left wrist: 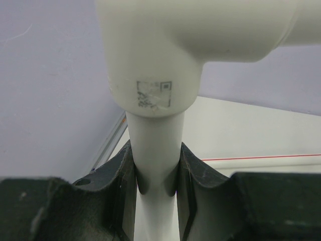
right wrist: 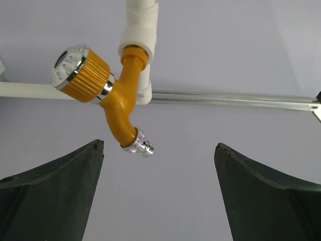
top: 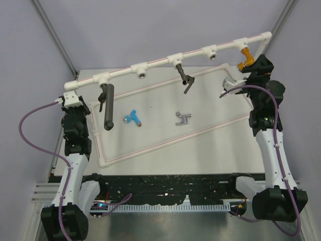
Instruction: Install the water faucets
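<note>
Spanning the grey table (top: 215, 108), the white pipe frame (top: 156, 62) is carrying its top rail across the far side. The left arm (top: 75, 130) is reaching to the frame's left corner, where the left gripper (left wrist: 156, 173) is clamping narrowly around an upright post of the frame, both fingers (left wrist: 120, 175) pressing against the pipe. The right arm (top: 268, 135) is reaching to the frame's right end, and the right gripper (right wrist: 158, 146) is hovering wide, its jaws well apart and gripping nothing. A long dark grey cylinder (top: 108, 108) is showing just below the frame's leftmost socket. The orange-gold faucet (right wrist: 120, 100) is sitting seated in the frame's rightmost socket, spout pointing down, near the right gripper but apart from it. The bright blue faucet (top: 133, 117) and the silver-grey faucet (top: 183, 118) are lying loose inside the frame's lower rectangle, blue toward the frame's left side, silver near its middle, well apart.
</note>
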Robot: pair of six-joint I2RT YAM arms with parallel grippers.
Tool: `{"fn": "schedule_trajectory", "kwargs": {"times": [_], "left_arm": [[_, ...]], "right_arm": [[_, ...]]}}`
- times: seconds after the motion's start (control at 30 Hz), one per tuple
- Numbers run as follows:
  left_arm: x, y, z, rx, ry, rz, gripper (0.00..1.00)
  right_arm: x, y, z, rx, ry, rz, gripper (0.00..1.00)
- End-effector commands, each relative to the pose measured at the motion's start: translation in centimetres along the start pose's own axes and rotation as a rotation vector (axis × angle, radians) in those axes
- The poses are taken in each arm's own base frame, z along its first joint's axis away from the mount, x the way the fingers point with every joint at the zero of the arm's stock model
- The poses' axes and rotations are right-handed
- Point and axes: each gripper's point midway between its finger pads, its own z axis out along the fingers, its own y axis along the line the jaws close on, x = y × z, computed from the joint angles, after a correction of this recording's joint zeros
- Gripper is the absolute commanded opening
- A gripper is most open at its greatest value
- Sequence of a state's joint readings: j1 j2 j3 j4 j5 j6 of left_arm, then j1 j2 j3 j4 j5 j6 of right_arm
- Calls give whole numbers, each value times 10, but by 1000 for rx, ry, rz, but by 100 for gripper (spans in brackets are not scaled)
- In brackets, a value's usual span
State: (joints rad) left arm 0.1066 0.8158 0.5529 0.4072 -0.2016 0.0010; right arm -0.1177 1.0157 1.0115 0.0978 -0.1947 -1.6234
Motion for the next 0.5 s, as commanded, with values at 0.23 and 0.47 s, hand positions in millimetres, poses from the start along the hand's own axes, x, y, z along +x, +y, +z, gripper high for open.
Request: {"fn": "schedule_trajectory", "kwargs": {"times": [0.23,0.47], "left_arm": [[-36,10,-1,-40,-121,11,0],[-36,9,-1,-39,-120,12,0]], "right_arm": [[13,10,40,-35,74,-268,89],[19,7,55,5,99,-250,81]]}}
